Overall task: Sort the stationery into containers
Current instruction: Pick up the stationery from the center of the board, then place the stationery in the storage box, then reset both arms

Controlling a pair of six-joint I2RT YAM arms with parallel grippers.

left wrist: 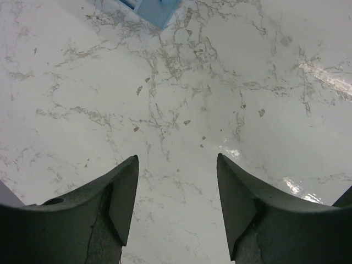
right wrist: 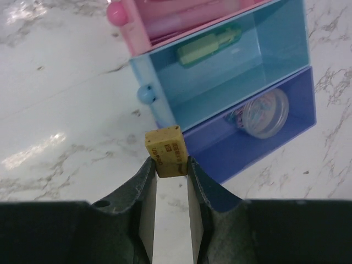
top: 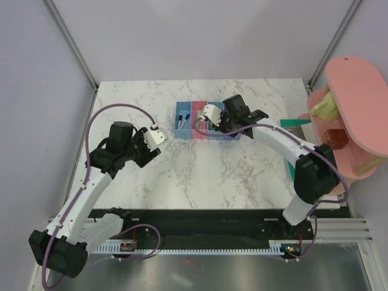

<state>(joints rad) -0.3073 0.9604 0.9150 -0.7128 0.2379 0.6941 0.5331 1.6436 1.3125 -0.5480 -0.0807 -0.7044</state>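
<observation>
The four joined bins (top: 182, 130) stand at the table's middle back. My right gripper (top: 207, 121) hovers over them, shut on the tan nub (right wrist: 166, 150), which sits just in front of the seam between the light blue bin (right wrist: 275, 38) and the dark blue bin (right wrist: 231, 159). A pale green bar (right wrist: 209, 47) lies in that light blue bin. A clear round piece (right wrist: 265, 113) lies in the dark blue bin. A pink bar (right wrist: 181, 19) lies in the pink bin (right wrist: 135, 27). The blue-tipped marker (top: 187, 117) and a pen lie in the leftmost bin. My left gripper (top: 159, 135) is open and empty over bare marble (left wrist: 177, 159).
A dark green book (top: 297, 123) lies at the right of the table. The big pink shelf (top: 354, 103) stands at the far right edge. A corner of the leftmost light blue bin (left wrist: 154, 8) shows at the top of the left wrist view.
</observation>
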